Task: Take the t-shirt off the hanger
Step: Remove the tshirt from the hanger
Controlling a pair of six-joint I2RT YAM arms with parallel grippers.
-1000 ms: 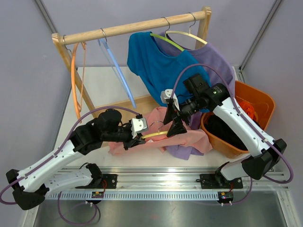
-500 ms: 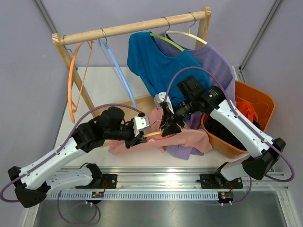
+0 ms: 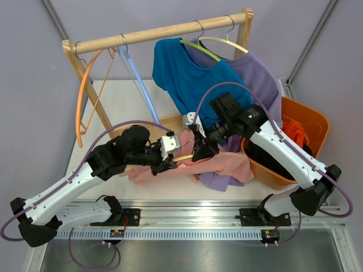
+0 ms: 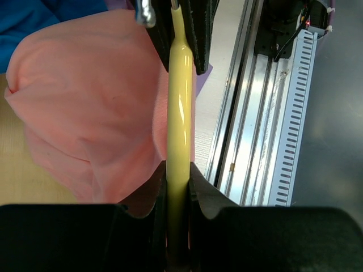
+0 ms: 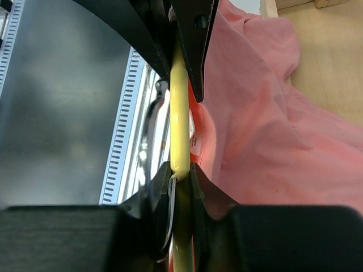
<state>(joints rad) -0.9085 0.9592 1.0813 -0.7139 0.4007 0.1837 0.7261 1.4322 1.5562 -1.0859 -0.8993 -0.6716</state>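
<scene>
Beneath the wooden rack [image 3: 164, 31], bare table [image 3: 122, 105] lies open between the blue hanger [image 3: 139, 76] and the blue t-shirt [image 3: 187, 73]; that shirt and a purple t-shirt [image 3: 258, 76] curtain the rack's right half. Before its right post stands an orange basket [image 3: 315, 122], and before its middle the left hand [image 3: 169, 164] and right hand [image 3: 200, 153] sit clamped close together on one yellow hanger [image 3: 182, 159].

No legible text; print on pink t-shirt's [image 5: 255, 113] tag [image 5: 194, 135] too small.
</scene>
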